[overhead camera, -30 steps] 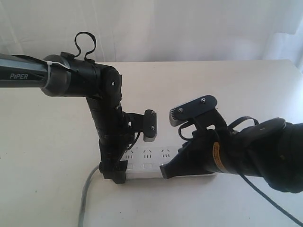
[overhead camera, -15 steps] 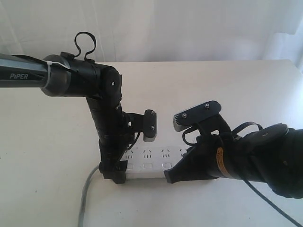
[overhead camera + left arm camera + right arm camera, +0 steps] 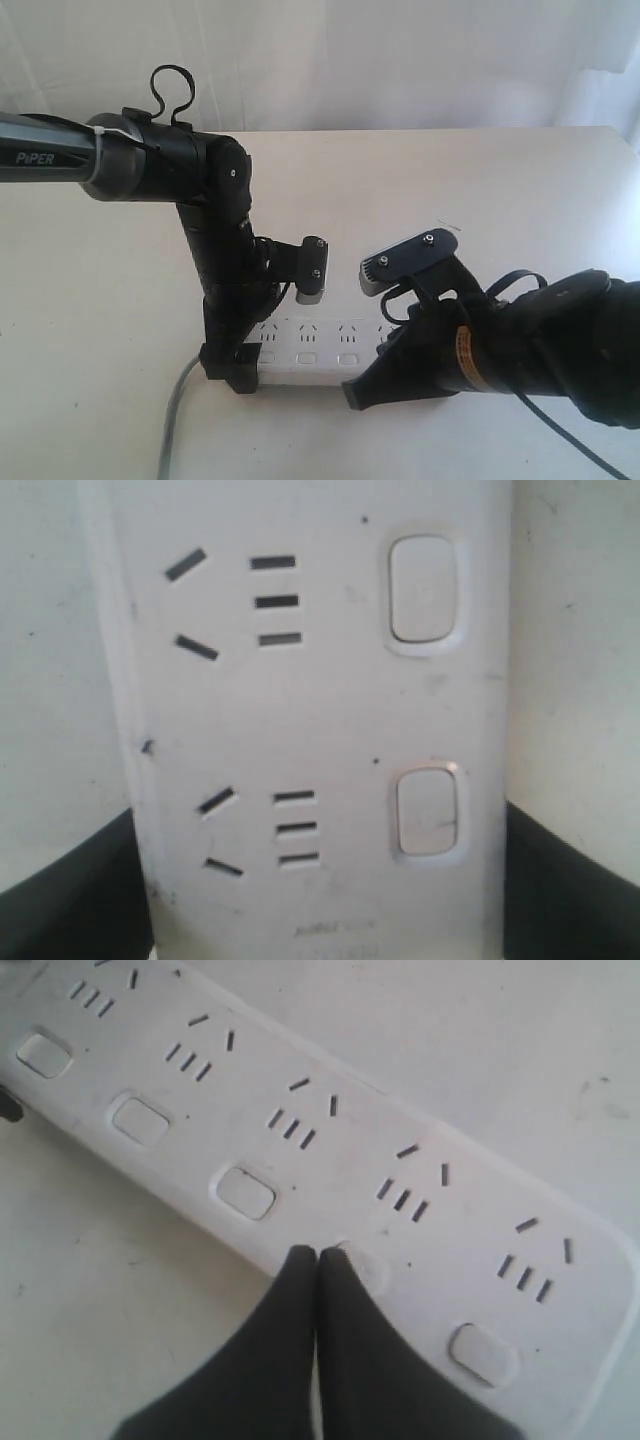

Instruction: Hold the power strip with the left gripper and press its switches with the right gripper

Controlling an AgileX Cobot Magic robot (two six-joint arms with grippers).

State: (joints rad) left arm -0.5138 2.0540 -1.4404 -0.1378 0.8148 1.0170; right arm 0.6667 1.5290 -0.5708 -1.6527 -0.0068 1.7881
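Working over a pale table (image 3: 520, 180), with the power strip (image 3: 315, 345) lying flat near its middle. Pinching that strip across its width, at the cord end, with the left gripper (image 3: 235, 372). Meeting the fourth of the switches (image 3: 245, 1190) with the right gripper (image 3: 317, 1260), fingertips pressed together. Judging the strip stiff, light and slick: best pinned by its long edges. Noting only the grey cord (image 3: 175, 420) trailing nearby, blocking nothing.

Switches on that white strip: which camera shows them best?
The right wrist view: all five switches of the power strip line up, one half hidden under the right gripper, jaws shut. The left wrist view shows two close up; the exterior view a few, tiny.
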